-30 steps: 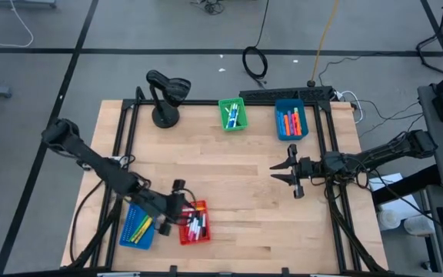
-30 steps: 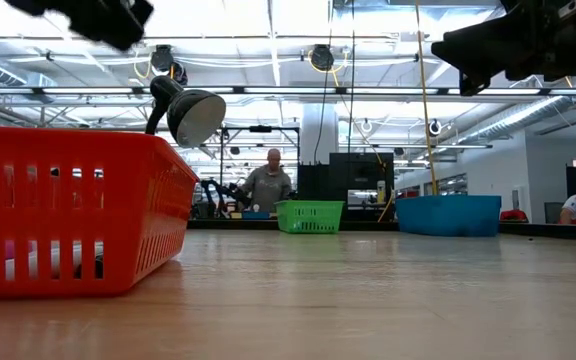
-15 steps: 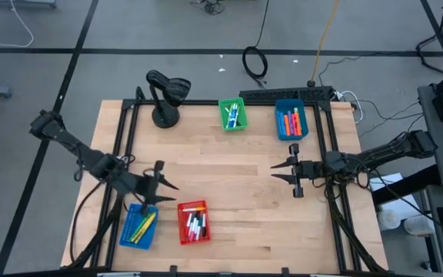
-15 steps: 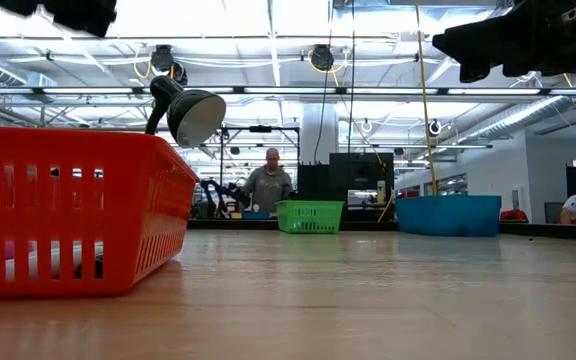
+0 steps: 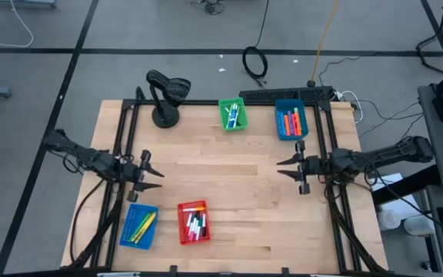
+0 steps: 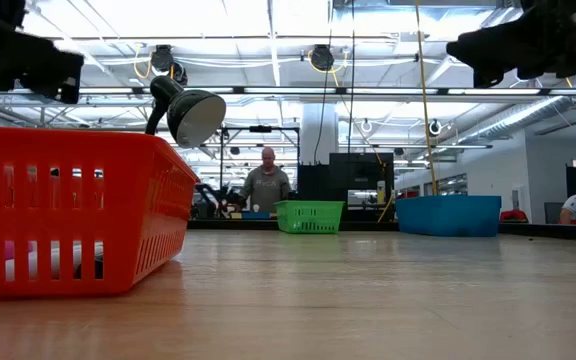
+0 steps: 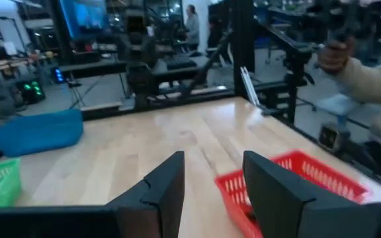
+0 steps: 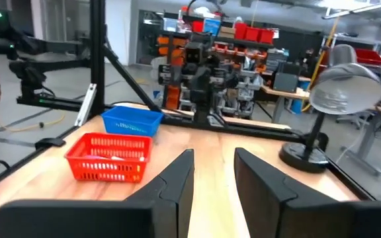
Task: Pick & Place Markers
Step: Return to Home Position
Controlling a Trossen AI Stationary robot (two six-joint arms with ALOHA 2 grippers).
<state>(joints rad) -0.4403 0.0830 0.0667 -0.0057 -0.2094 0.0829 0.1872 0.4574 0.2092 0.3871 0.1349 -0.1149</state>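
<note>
The table is wide, and I judge it gives me all the room I need. The lamp stands at the far left corner, well off my path. Four bins sit on the wood. The green bin and far blue bin are along the far edge, and the near blue bin and red bin are by the near edge, toward the left.

My left claw hangs near the left edge, just on the far side of the near blue bin. My right claw hangs near the right edge, facing it across bare wood. Both are spread partway and hold nothing.

The markers I can see all lie inside the bins, so I judge the sorting done, with only the retreat home to do. To do it well, I draw each arm back toward its own edge, slow and level. I keep high enough to pass over the bin rims and keep the claws empty, so nothing gets nudged or tipped.
</note>
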